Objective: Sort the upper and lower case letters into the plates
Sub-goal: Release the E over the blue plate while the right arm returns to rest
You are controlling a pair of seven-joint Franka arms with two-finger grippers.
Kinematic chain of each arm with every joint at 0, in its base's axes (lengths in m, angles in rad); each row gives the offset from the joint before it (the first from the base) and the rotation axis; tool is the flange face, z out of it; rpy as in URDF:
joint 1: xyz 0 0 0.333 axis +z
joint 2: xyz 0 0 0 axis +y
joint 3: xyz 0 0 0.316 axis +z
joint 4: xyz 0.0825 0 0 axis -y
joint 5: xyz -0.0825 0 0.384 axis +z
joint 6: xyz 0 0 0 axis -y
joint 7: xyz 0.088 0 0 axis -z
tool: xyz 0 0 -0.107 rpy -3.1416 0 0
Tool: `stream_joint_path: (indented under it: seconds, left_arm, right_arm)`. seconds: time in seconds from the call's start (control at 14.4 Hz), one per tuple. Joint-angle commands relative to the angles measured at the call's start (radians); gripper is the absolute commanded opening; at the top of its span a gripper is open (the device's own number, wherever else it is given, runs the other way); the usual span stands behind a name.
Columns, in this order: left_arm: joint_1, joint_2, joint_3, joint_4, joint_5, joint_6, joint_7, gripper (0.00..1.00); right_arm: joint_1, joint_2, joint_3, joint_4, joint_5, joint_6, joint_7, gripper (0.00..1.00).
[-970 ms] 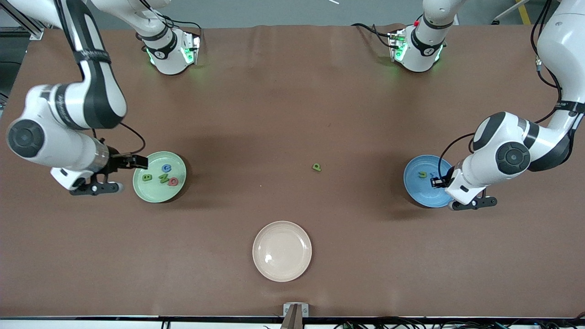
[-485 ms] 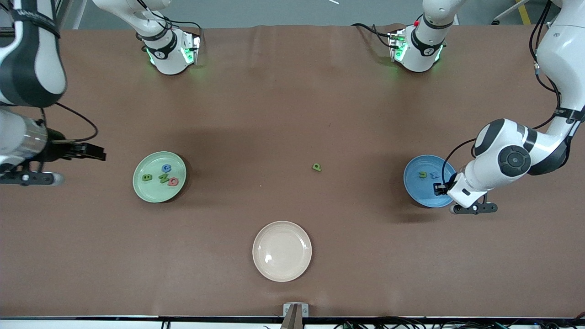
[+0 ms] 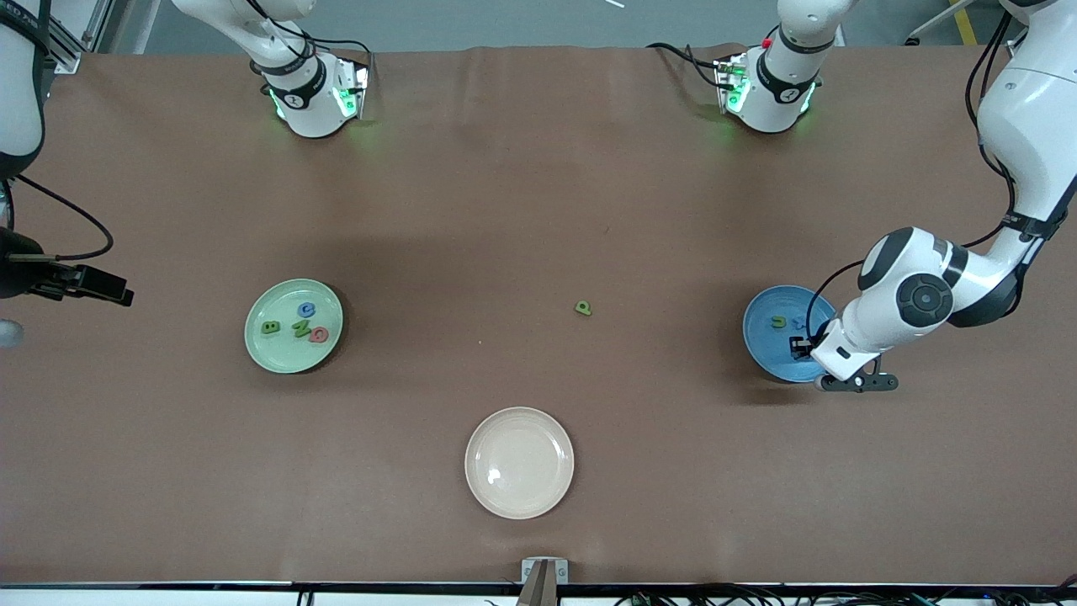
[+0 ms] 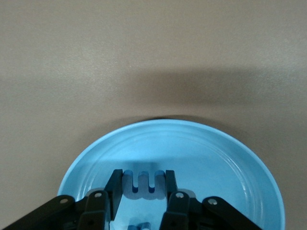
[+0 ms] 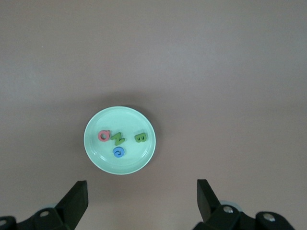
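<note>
The mint green plate (image 3: 282, 358) holds a green B (image 3: 270, 327), a green N (image 3: 300, 326), a blue letter (image 3: 307, 310) and a red letter (image 3: 319, 335). It also shows in the right wrist view (image 5: 93, 148). The blue plate (image 3: 761, 341) holds a green letter (image 3: 779, 321). My left gripper (image 3: 798, 343) is low over that plate (image 4: 216, 153), shut on a blue three-legged letter (image 4: 144, 186). Another blue letter (image 4: 139, 225) lies under it. One green letter (image 3: 582, 308) lies loose at mid-table. My right gripper (image 5: 141, 201) is open and empty, high up by the right arm's end of the table (image 3: 114, 293).
A cream-white plate (image 3: 519, 497) sits nearer to the front camera than the other plates, at mid-table. The two arm bases stand along the table's edge farthest from the front camera.
My right gripper has drawn away from the mint plate toward the right arm's end of the table. My left gripper has shifted a little over the blue plate, still shut on the blue letter.
</note>
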Motion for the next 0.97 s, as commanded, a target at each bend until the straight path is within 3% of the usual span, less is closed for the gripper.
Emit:
stream_joint_path:
  seconds: [0.0,0.35,0.42,0.49,0.55,0.69,0.9]
  left_arm:
    - [-0.025,-0.003,0.019,-0.004,0.025,0.018,-0.015,0.13]
    - [-0.031,0.006,0.023,-0.002,0.025,0.018,-0.017,0.16]
    - [-0.031,0.005,0.026,0.001,0.025,0.016,-0.017,0.24]
    - [-0.032,0.002,0.026,0.006,0.025,0.013,-0.017,0.57]
    - [-0.038,-0.007,0.025,0.012,0.022,0.007,-0.018,0.99]
    - [-0.037,-0.049,-0.012,0.012,-0.013,-0.046,-0.027,1.0]
    - [-0.037,-0.067,-0.186,0.062,-0.105,-0.226,-0.192,1.0]
  right_arm:
    - [-0.006,0.013,0.013,0.011,0.003,-0.065,0.02,1.0]
    - [-0.003,-0.057,0.017,-0.054,0.007,-0.083,0.016,1.0]
    - [-0.001,-0.079,0.017,-0.077,0.007,-0.08,0.012,1.0]
    - [-0.003,-0.099,0.017,-0.099,0.007,-0.079,0.009,1.0]
    - [-0.003,-0.123,0.017,-0.126,0.007,-0.076,0.008,1.0]
    - [0.005,-0.171,0.017,-0.165,0.005,-0.073,0.006,1.0]
    - [0.019,-0.234,0.015,-0.209,0.005,-0.07,0.006,1.0]
